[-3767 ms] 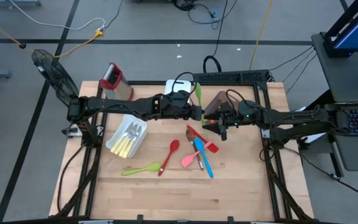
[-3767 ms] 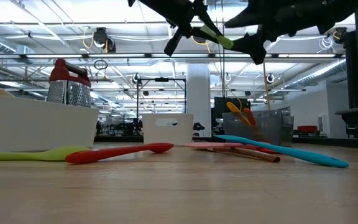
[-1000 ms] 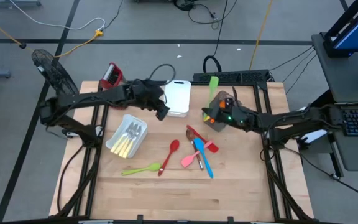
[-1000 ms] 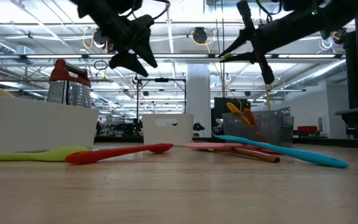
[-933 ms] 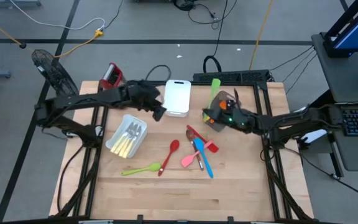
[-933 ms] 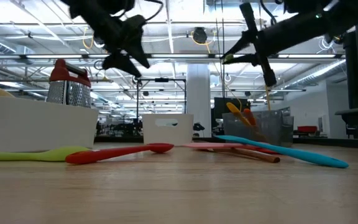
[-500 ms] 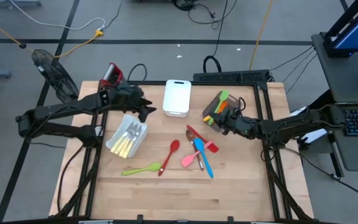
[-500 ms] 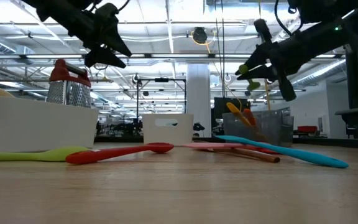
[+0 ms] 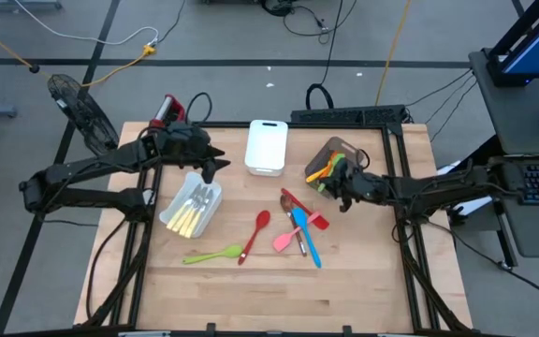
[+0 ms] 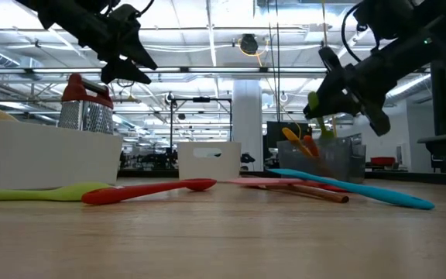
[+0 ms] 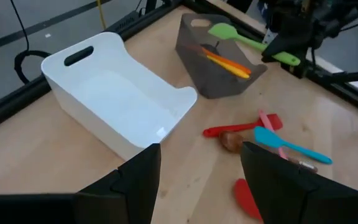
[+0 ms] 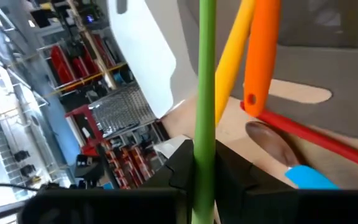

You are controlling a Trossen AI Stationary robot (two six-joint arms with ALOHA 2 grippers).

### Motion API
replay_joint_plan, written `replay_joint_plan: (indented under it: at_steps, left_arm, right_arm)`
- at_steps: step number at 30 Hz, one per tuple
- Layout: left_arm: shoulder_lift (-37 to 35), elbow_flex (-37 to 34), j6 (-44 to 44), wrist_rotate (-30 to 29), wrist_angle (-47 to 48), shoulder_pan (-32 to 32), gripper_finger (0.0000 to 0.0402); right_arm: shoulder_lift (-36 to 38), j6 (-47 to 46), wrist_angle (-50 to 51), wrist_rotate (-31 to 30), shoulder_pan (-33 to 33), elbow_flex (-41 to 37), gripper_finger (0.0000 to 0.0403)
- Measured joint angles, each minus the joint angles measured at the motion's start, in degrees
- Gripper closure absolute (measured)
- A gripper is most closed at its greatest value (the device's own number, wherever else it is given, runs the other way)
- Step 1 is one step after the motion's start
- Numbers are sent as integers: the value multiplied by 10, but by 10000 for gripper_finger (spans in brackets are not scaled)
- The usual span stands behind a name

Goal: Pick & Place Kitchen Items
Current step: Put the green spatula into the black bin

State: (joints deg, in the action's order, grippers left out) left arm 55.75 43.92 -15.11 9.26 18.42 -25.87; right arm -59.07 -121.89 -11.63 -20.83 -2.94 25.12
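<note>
My right gripper is shut on a green spatula, whose head reaches over the dark grey bin at the table's far right. An orange utensil and a yellow one lie in that bin. My left gripper hangs open above the table's far left, between two white bins. On the wood lie a red spoon, a green spoon, a blue spatula, a pink spatula, a red spatula and a wooden spoon. My right gripper pinches the green spatula's handle between its two fingers, near the handle's free end. It comes from the table's right side, and the handle runs forward out of the fingers. The spatula is lifted clear of the table, its head over the grey bin's open top.
A white bin stands at the far middle. Another white bin, holding pale-yellow-handled cutlery, sits at the left. A steel box grater with a red top stands at the far left corner. Bare wood stretches along the near edge.
My right gripper has come down toward the grey bin with the green spatula, which has tipped from pointing at the far edge to lying over the bin. My left gripper has drawn back toward the table's left edge and opened.
</note>
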Motion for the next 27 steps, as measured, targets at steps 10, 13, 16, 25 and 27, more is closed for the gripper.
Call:
replay_joint_plan:
  at_steps: [10,13,16,25,27]
  left_arm:
    - [0,0,14,14,0,-19,174]
    - [0,0,15,15,0,-25,174]
    - [0,0,16,15,0,-31,174]
    - [0,0,24,33,0,-46,174]
    - [0,0,24,33,0,-47,174]
  right_arm:
    - [-1,18,12,105,-97,0,370]
    - [-1,27,13,121,-121,0,371]
    - [-1,35,12,137,-136,0,364]
    - [-1,43,12,137,-141,0,352]
    - [-1,43,12,137,-141,0,351]
